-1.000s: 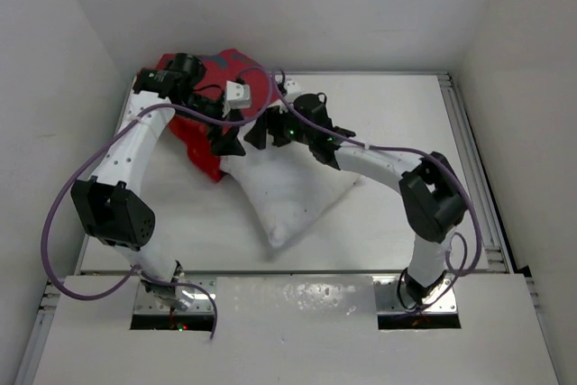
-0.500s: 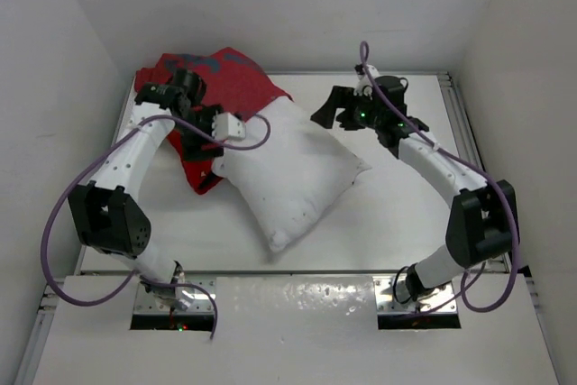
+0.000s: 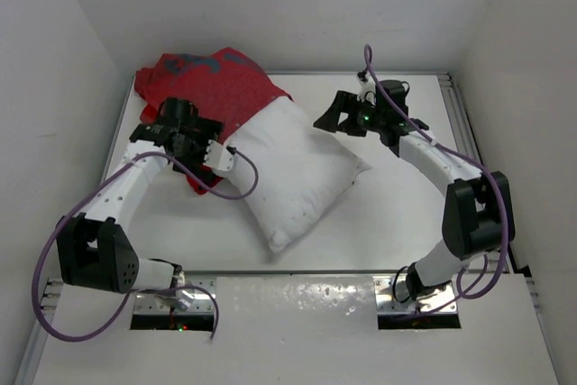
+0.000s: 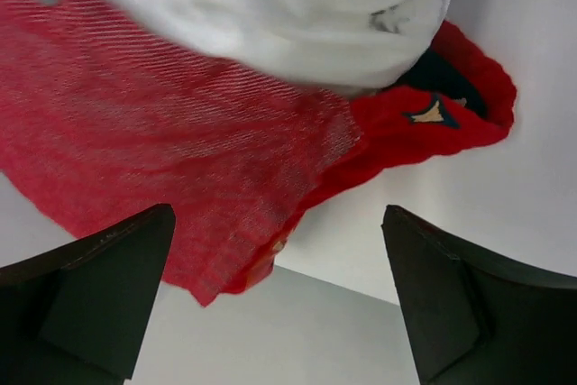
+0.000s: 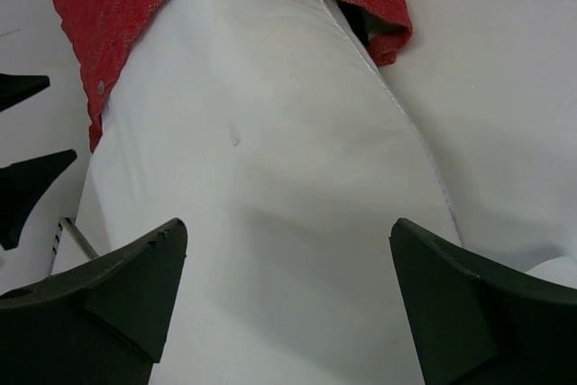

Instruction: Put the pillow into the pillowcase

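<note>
**pillow part way in the red case, both grippers wide and empty**

in the top view the pillow [image 3: 302, 169] lies slantwise across the middle of the table [image 3: 397, 214]. its upper-left end is tucked into the mouth of the pillowcase [image 3: 216, 83], and most of it sticks out toward the lower right. the pillowcase is bunched in the upper left of the frame, against the back wall.

the left gripper [image 4: 278, 214] sits at the left side of the case mouth. its fingers stand far apart with nothing between them, and its camera looks onto red cloth with white pillow above it. the right gripper [image 5: 288, 223] hangs over the pillow's upper-right edge, also spread wide and holding nothing. in the right wrist view the red hem, dotted with small round studs, crosses the top of the pillow.
</note>
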Available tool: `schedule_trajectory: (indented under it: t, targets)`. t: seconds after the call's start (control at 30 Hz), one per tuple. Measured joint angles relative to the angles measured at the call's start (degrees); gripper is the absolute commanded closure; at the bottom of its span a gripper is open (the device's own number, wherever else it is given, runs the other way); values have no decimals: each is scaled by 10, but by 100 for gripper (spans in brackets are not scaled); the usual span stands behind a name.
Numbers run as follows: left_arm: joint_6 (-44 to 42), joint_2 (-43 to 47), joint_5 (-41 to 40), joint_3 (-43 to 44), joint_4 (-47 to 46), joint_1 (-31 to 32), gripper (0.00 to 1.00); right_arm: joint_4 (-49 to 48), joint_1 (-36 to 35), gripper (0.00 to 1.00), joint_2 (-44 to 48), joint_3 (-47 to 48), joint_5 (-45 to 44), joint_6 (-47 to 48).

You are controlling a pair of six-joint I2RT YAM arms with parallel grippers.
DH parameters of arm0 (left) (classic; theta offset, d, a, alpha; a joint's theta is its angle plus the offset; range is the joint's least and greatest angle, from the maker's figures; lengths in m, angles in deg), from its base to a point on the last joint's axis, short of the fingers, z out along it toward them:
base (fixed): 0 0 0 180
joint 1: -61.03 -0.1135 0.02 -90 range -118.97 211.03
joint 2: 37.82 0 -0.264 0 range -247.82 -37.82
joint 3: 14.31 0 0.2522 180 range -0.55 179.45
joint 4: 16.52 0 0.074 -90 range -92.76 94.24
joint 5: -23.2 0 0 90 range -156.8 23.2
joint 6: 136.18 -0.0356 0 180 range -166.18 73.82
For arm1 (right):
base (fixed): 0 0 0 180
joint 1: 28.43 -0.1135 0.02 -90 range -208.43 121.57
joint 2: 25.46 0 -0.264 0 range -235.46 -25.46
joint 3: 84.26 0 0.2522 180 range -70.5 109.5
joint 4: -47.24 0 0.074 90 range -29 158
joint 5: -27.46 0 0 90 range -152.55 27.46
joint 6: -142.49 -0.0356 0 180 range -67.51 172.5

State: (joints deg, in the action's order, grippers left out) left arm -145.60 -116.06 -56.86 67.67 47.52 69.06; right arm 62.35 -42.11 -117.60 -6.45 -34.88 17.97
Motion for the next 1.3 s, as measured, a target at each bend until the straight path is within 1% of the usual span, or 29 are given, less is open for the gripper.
schedule_trajectory:
  t: [0.07, 0.17, 0.3, 0.37, 0.43, 0.47, 0.5, 0.53, 0.57, 0.6, 0.63, 0.73, 0.83, 0.9, 0.97, 1.0, 1.03, 1.07, 1.1, 1.13, 1.17, 1.23, 1.27, 1.3]
  targets:
    - [-32, 9, 10, -44, -39, -12, 0, -12, 1, 8, 0, -11, 5, -2]
    - [-79, 9, 24, -97, -73, -34, 0, -24, 6, 8, 0, -28, 15, -5]
    - [-101, -6, 29, -111, -118, -34, 1, -36, 24, 8, 1, -46, 31, -12]
    - [-101, -18, 29, -111, -147, -23, 4, -44, 38, 8, 1, -56, 41, -16]
    - [-99, -33, 29, -111, -167, -12, 15, -53, 50, 8, 2, -68, 49, -19]
    - [-98, -39, 28, -111, -174, -7, 23, -58, 56, 8, 2, -75, 54, -20]
    - [-96, -45, 27, -111, -179, -3, 42, -61, 61, 8, 2, -82, 57, -21]
    - [-90, -49, 26, -114, -186, -1, 51, -64, 65, 8, 2, -90, 58, -21]
    - [-90, -51, 24, -119, -194, 2, 60, -64, 69, 4, 2, -100, 59, -21]
    - [-86, -52, 22, -125, -200, 3, 83, -63, 71, 1, 2, -107, 59, -21]
    - [-81, -52, 18, -132, -206, 5, 99, -60, 75, 1, 2, -115, 59, -20]
    - [-77, -54, 4, -155, -225, 11, 100, -57, 89, 1, -12, -123, 70, -18]
    - [-37, -57, 1, -145, -210, 19, 100, -55, 108, 1, -55, -118, 98, -9]
    - [8, -66, 16, -99, -167, 25, 100, -33, 113, 1, -88, -101, 121, 13]
    - [68, -85, 57, -8, -101, 30, 100, -4, 100, 2, -111, -79, 139, 48]
    - [93, -93, 83, 43, -75, 32, 100, 6, 84, 6, -114, -71, 147, 66]
    - [114, -97, 104, 87, -56, 35, 100, 11, 66, 16, -114, -65, 156, 78]
    - [136, -99, 125, 136, -35, 38, 100, 14, 43, 23, -112, -57, 169, 91]
    - [154, -99, 142, 171, -23, 42, 100, 16, 19, 33, -112, -48, 184, 98]
    - [177, -98, 159, 208, -1, 45, 100, 11, -5, 57, -111, -40, 201, 95]
    - [196, -98, 172, 237, 17, 48, 100, -2, -24, 67, -110, -34, 217, 86]
    - [235, -98, 202, 275, 41, 52, 100, -49, -56, 83, -106, -30, 240, 44]
    - [250, -98, 212, 289, 50, 55, 100, -82, -63, 100, -104, -30, 253, 15]
    - [267, -99, 222, 306, 59, 59, 100, -130, -68, 100, -104, -30, 266, -36]
